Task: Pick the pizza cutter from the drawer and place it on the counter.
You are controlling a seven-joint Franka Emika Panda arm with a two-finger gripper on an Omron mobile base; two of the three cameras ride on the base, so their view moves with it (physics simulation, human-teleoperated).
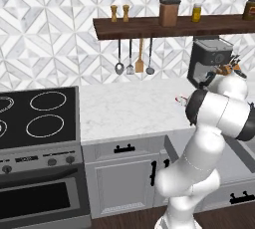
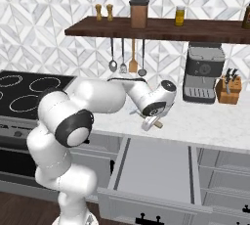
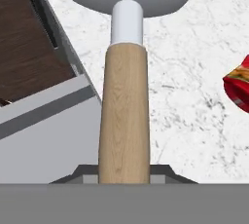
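Just past the open drawer (image 2: 156,168), over the white marble counter (image 3: 194,72), the hand (image 2: 149,123) is clenched on the pizza cutter (image 3: 125,106), which should be lowered flat, clear of the red packet (image 3: 239,85), before letting go.

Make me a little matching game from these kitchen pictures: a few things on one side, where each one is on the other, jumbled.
Things:
1. pizza cutter
2. drawer
3. red packet
4. knife block

Places or states:
A. lying on the white counter
B. pulled open, pale grey inside
C. held by its wooden handle in the shut pincer
D. standing on the counter right of the coffee machine

Right pairs: 1-C, 2-B, 3-A, 4-D
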